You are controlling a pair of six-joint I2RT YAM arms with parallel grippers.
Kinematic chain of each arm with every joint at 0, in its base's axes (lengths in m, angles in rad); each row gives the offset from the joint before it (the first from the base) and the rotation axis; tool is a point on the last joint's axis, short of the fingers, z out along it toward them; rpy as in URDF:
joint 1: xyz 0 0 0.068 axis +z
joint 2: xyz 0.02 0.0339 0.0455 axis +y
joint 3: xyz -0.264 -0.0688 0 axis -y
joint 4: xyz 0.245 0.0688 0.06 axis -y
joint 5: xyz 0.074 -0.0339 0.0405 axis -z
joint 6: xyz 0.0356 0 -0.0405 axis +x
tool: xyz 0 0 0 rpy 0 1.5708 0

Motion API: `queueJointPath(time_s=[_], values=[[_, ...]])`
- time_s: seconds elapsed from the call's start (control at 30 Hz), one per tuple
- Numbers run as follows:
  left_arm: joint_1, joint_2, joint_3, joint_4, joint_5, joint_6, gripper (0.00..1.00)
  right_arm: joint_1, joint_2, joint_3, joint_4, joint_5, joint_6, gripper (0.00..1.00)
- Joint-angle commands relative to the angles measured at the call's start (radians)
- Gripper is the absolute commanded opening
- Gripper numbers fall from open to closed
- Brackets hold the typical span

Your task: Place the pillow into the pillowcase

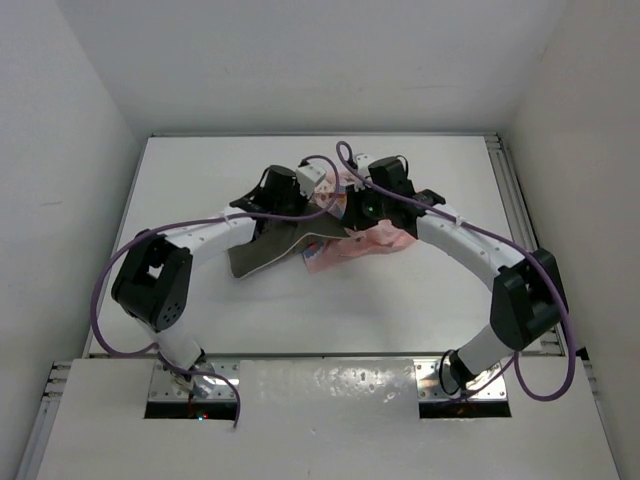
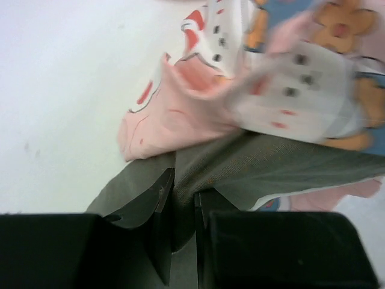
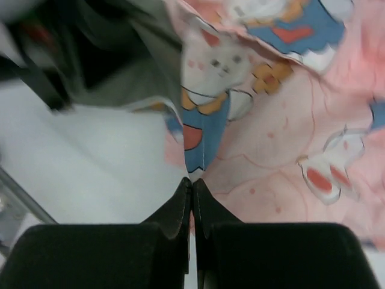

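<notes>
Centrally, pillow (image 2: 271,159) pinched in left gripper (image 2: 183,192), pillowcase (image 2: 180,114) overlapping.

the pillow (image 1: 262,250) is a flat olive-grey cushion lying left of centre on the white desk (image 1: 400,310). its near corner is spread flat toward the front-left, and its other end runs right into the pillowcase (image 1: 368,243). the pillowcase is thin pink fabric printed with white rabbits, blue and red figures and orange flowers. it lies bunched and crumpled just right of the pillow, touching it. in the left wrist view pink cloth shows both above and below the grey at that end, so the end sits between layers of the case, with most of the grey bare. in the right wrist view a fold of the case stands in a sharp crease.
</notes>
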Motion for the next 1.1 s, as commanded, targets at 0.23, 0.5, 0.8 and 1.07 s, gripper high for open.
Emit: queueJointPath(time_s=[0.23, 0.5, 0.8, 1.07], values=[[0.0, -0.038, 0.107, 0.09, -0.067, -0.029, 0.0, 0.016, -0.056, 0.016, -0.231, -0.08, -0.23, 0.0], [-0.05, -0.022, 0.095, 0.15, -0.023, -0.016, 0.0, 0.022, 0.024, 0.059, 0.178, -0.312, 0.125, 0.0], [-0.012, -0.032, 0.126, 0.074, 0.314, 0.068, 0.9, -0.075, 0.124, -0.033, 0.427, -0.178, 0.471, 0.0], [0.258, -0.086, 0.138, -0.197, 0.362, 0.159, 0.97, -0.089, 0.147, -0.1, 0.348, -0.137, 0.39, 0.0]])
